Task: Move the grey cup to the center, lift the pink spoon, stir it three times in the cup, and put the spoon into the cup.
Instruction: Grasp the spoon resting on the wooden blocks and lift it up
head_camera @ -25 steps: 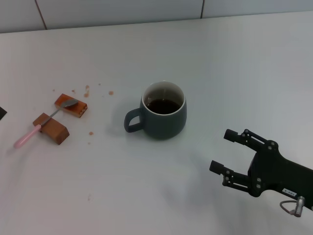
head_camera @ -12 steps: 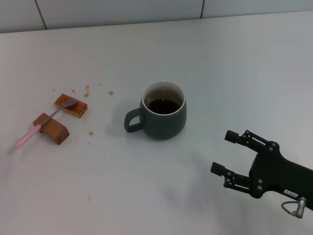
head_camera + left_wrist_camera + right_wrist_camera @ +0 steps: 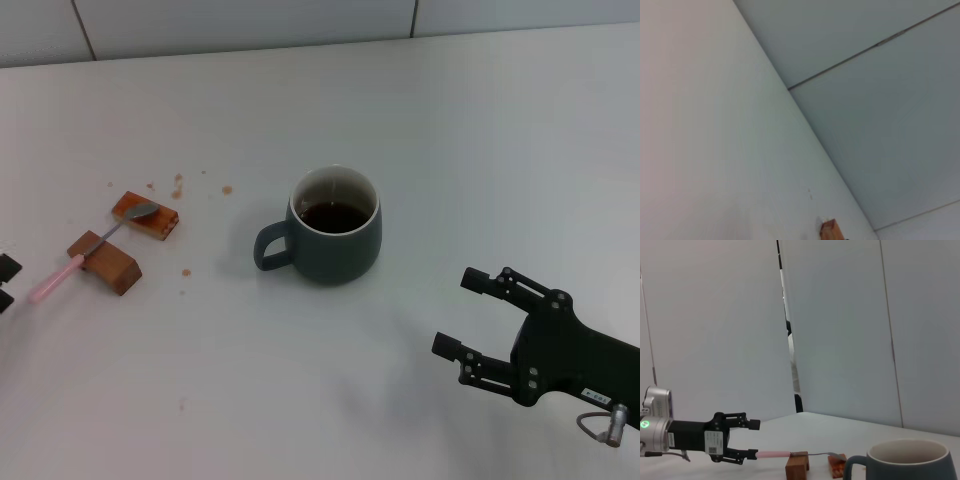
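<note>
since a second ago my left gripper (image 3: 4, 283) has come into the head view at the left edge, its two dark fingertips showing just beside the pink end of the pink spoon (image 3: 88, 249), while my right gripper (image 3: 465, 312) has stayed still on the right side. seen from the right wrist view, my left gripper (image 3: 753, 439) hovers with its fingers spread apart, one above and one below the line of the spoon's (image 3: 790, 454) handle tip, and i cannot tell whether the lower finger touches it. my right gripper sits low over the white table (image 3: 480, 130) with its jaws wide apart and nothing between them, well apart from the grey cup (image 3: 333, 225). that cup stands upright near the middle of the table, its handle pointing toward my left, with dark liquid inside. the spoon lies to my left of the cup, well apart from it, resting across two brown blocks: its metal bowl on the farther, orange-topped block (image 3: 146, 215) and its neck over the nearer block (image 3: 105, 262), the pink handle jutting out past it. a few brown crumbs (image 3: 178, 184) are scattered on the table near the blocks. my left wrist view shows only table, wall and a corner of one block (image 3: 830, 231).
</note>
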Available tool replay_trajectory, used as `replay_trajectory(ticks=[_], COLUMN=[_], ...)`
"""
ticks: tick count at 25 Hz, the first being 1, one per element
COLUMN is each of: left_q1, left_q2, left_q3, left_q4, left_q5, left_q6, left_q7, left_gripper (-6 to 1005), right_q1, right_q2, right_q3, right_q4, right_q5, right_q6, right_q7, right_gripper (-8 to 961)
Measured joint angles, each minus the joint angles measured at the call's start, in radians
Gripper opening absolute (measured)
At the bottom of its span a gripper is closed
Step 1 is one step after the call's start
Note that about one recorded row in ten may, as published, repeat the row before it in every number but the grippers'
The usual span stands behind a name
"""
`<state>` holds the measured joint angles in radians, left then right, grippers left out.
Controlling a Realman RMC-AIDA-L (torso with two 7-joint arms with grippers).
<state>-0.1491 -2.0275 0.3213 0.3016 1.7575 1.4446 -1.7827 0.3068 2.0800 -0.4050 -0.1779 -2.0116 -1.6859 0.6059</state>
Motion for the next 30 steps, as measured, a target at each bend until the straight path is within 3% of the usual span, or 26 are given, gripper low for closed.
replay_trajectory(ticks=[30], left_q1=[-0.043], left_q2=[-0.009], left_q3=[0.019], left_q4=[-0.002], left_q5=[0.036], left_q6=[-0.027], left_q7=[-0.046], left_gripper=[800], right_q1=[-0.001], right_q2=[0.002], right_q3=[0.0], right_q4=[0.0], right_q5=[-0.001], right_q6=[0.0], right_q7=[-0.005], right_gripper=[825])
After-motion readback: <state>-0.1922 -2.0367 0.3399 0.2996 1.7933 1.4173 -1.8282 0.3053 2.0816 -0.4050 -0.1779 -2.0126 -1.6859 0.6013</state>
